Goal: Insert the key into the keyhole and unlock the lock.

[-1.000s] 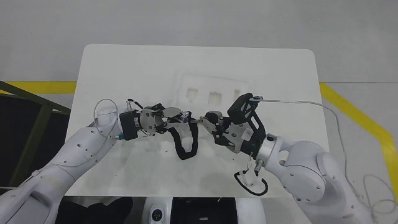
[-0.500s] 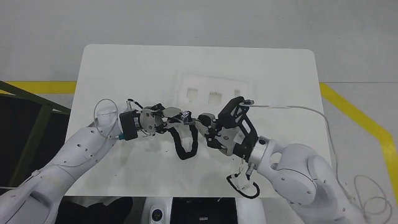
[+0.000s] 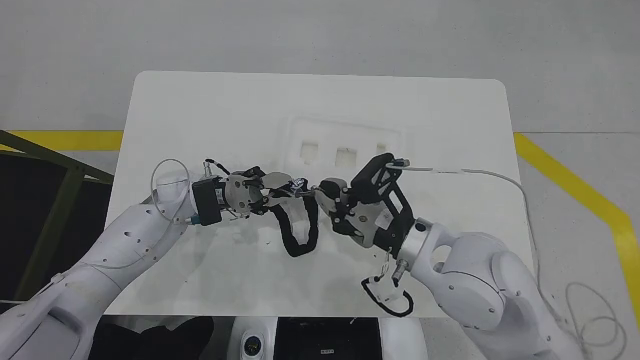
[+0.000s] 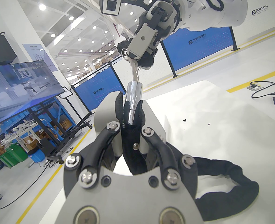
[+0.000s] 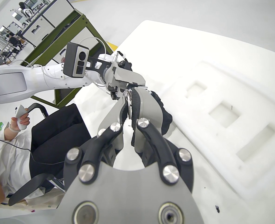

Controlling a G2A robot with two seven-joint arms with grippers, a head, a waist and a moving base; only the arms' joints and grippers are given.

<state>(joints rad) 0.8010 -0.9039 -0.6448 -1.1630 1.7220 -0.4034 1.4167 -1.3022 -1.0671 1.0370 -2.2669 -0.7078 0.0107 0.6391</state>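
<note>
The left claw [image 4: 128, 108] is clamped on the lock [image 4: 132, 94], a shiny metal cylinder. The cylinder's lower part sits between the claw's two black-padded fingers [image 4: 151, 122], and its upper end sticks out past the fingertips. A thick black cable [image 4: 226, 187] in a fabric sleeve runs from the cylinder back under the claw and curves into a loop. In the top view the loop hangs toward the near edge of the white tabletop [image 3: 200, 110], between the two arms. Whether it rests on the surface cannot be told.

The right claw [image 4: 132, 55] comes in from the opposite side, its fingers pressed together on the head of the key [image 4: 135, 72]. A small metal ring sits at the key's head, by the fingertips. The silver blade sits at a slight angle to the cylinder's axis, and its tip meets the free end of the lock, where the keyhole is. Most of the blade is outside the cylinder, and how far the tip has entered cannot be told.

In the top view the two claws meet nose to nose over the middle of the tabletop, nearer its front edge. The lock and key lie end to end between them, held up off the surface.

A white foam tray [image 3: 345, 145] with three rectangular pockets lies on the tabletop just beyond the claws, on the side away from the robot.
</note>
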